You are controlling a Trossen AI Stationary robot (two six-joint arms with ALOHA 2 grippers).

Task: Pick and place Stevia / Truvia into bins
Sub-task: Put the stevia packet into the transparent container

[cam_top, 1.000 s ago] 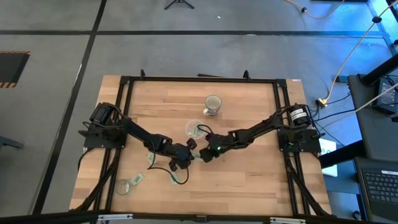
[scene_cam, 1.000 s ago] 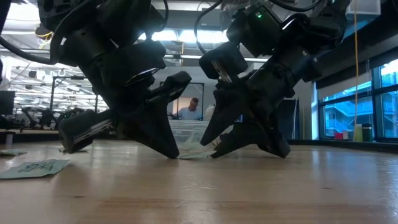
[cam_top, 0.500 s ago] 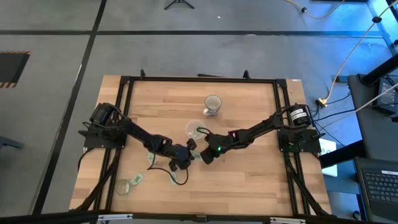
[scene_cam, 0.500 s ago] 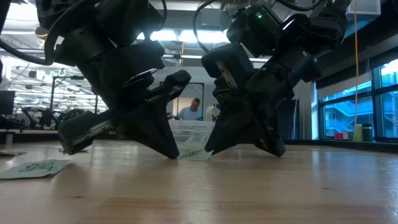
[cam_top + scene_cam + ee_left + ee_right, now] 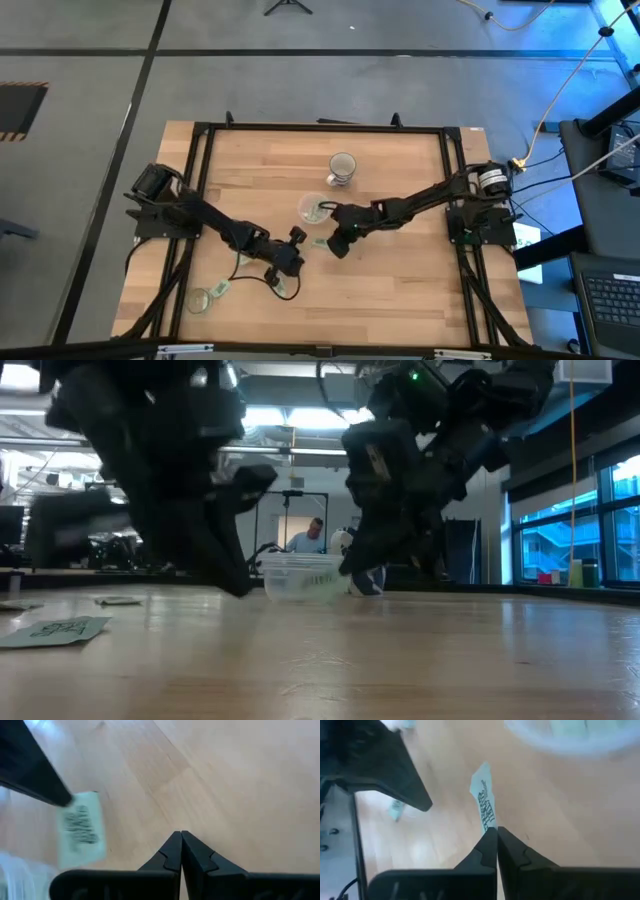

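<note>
On the near part of the wooden surface [image 5: 400, 270], a small flat clear round piece [image 5: 199, 299] is seen with one Stevia sachet [image 5: 220, 288] just beside it, and another sachet [image 5: 283, 287] lies close to the left tool [image 5: 291, 262]. The left tool is held low over the surface with its fingers clenched together on nothing, as shown in the left wrist view, where a sachet [image 5: 83, 831] held by the right tool is seen to the left of the closed tips. Toward the middle, the right tool [image 5: 338, 243] is clenched on a single sachet [image 5: 485, 804], which is pinched by one end and stands up from the fingertips. Just beyond it, the transparent cup [image 5: 313, 208] is found with pale green sachets already inside. Farther back, the darker round cup [image 5: 342, 166] stands apart. In the low view, a person [image 5: 311, 537] is seated in the room behind the surface.
</note>
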